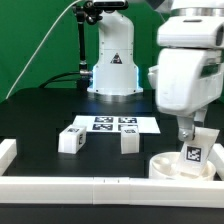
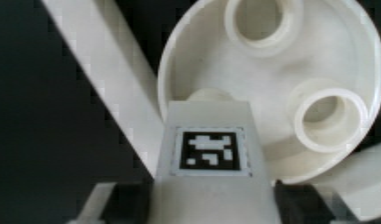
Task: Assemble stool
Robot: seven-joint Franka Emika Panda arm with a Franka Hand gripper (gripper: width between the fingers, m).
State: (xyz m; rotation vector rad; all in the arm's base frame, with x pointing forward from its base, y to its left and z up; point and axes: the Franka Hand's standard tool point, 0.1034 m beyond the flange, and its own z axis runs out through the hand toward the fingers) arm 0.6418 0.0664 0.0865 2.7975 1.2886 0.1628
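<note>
White loose leg (image 1: 128, 141) (nearer seat (image 1: 163, 166)) lies beside the marker board (image 1: 107, 125).

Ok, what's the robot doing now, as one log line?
tool: shut on leg | leg: over seat | seat: visible holes empty | spare legs: two, by marker board

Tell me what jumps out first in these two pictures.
The gripper looms large at the exterior view's right, shut on a white tagged leg held over the round seat. In the wrist view, that leg's black-and-white tag fills the foreground, with the seat's holes behind it. Mid-table, one loose leg and a second loose leg lie in front of the marker board.
</note>
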